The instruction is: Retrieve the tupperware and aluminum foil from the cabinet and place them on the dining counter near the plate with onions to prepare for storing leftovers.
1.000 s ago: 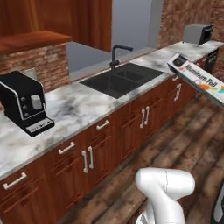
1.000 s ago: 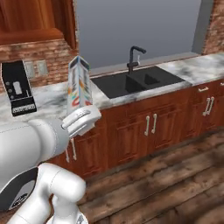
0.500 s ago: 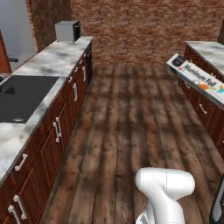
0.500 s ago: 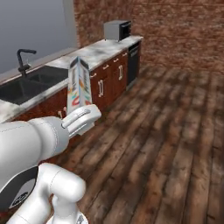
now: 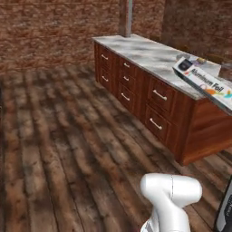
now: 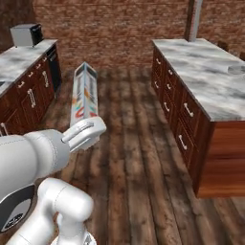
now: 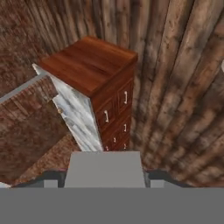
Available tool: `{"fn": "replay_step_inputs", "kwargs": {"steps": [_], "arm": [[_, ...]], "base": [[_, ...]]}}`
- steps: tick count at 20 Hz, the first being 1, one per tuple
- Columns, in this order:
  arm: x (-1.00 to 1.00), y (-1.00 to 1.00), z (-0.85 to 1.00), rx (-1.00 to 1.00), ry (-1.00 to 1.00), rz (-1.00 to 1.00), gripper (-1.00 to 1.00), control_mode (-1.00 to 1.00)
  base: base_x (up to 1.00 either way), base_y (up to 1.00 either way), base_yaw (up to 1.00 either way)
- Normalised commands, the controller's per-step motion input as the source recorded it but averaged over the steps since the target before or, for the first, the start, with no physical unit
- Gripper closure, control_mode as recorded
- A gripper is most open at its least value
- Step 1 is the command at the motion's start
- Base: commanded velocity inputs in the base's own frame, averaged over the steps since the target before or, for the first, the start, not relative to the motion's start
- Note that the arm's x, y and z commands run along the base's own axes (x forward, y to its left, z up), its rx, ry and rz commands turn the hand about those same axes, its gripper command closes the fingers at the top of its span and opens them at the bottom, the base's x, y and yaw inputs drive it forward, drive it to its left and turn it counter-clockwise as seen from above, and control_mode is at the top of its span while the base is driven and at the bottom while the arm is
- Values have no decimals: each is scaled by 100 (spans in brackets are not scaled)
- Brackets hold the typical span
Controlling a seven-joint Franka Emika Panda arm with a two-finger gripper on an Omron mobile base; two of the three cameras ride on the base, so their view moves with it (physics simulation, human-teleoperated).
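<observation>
One long slim white aluminum foil carton rides clamped in the end effector, short of the marble dining counter (a swing could clip that wooden corner!).

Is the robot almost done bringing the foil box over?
Partway. The foil box is out of its cupboard and held in the gripper. The marble counter lies ahead across the wood floor. The foil is not set down yet, and I can't see the plastic tub.
</observation>
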Motion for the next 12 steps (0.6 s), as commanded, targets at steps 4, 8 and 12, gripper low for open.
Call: {"fn": "replay_step_inputs", "kwargs": {"steps": [4, 8, 12], "arm": [[0, 0, 0, 0, 0, 0, 100, 100], [0, 0, 0, 0, 0, 0, 100, 100], [0, 0, 0, 0, 0, 0, 100, 100]], "base": [[-72, 24, -81], [-5, 23, -97], [8, 18, -88]]}}
